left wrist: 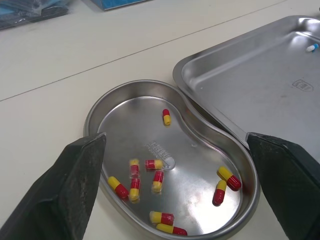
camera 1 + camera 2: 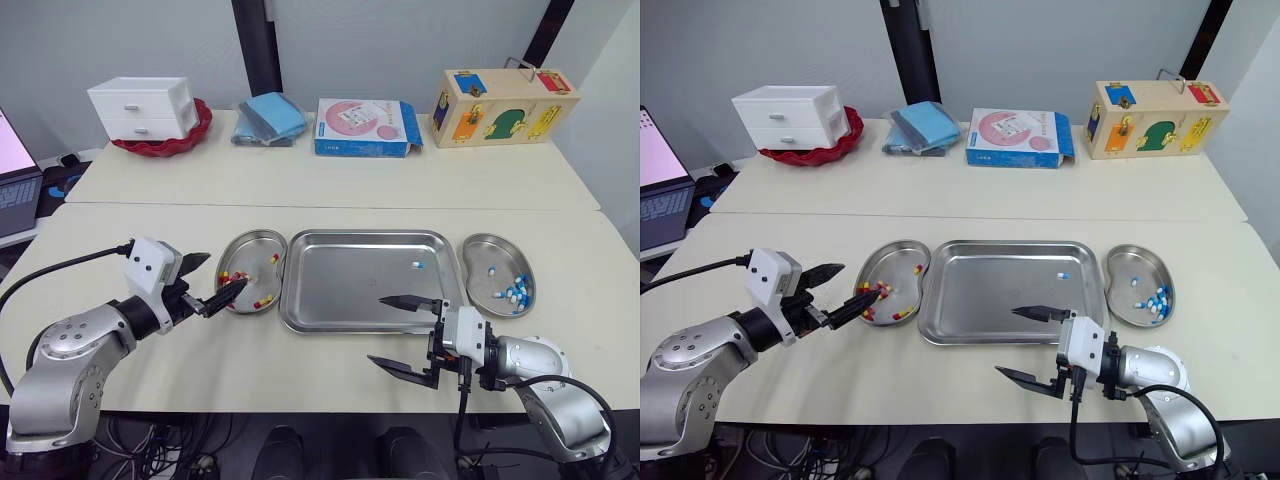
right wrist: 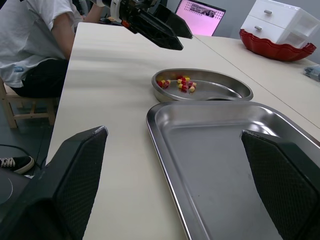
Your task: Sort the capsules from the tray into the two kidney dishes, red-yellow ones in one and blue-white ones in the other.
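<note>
The left tool (image 2: 226, 270) is spread open and holds nothing; its lower finger reaches over the outer rim of the left kidney dish (image 2: 250, 245), and the right wrist view shows it held clear above the tabletop (image 2: 150, 225). The right tool (image 2: 376, 330) is open wide and also empty, one finger above the tray's (image 2: 350, 285) near rim and the other out over the bare tabletop towards its near edge. The tray lies in the middle of the tabletop with a dish touching or just beside each end. One blue-white capsule (image 2: 418, 265) is left in it, near its far right corner. The left wrist view shows about ten red-yellow capsules (image 1: 229, 178) scattered in the left dish, between that tool's two fingers (image 1: 75, 190). The right kidney dish (image 2: 485, 250) holds a cluster of blue-white capsules (image 2: 515, 293) towards its outer side, and one more lies apart from them. On the second tabletop behind stand a white drawer unit (image 2: 142, 107) on a red basket (image 2: 160, 146), folded blue cloth (image 2: 270, 118), a blue and pink box (image 2: 365, 127) and a wooden toy box (image 2: 503, 105). A laptop (image 2: 15, 170) sits off the left edge, and the right wrist view shows a seated person (image 3: 35, 45) there.
</note>
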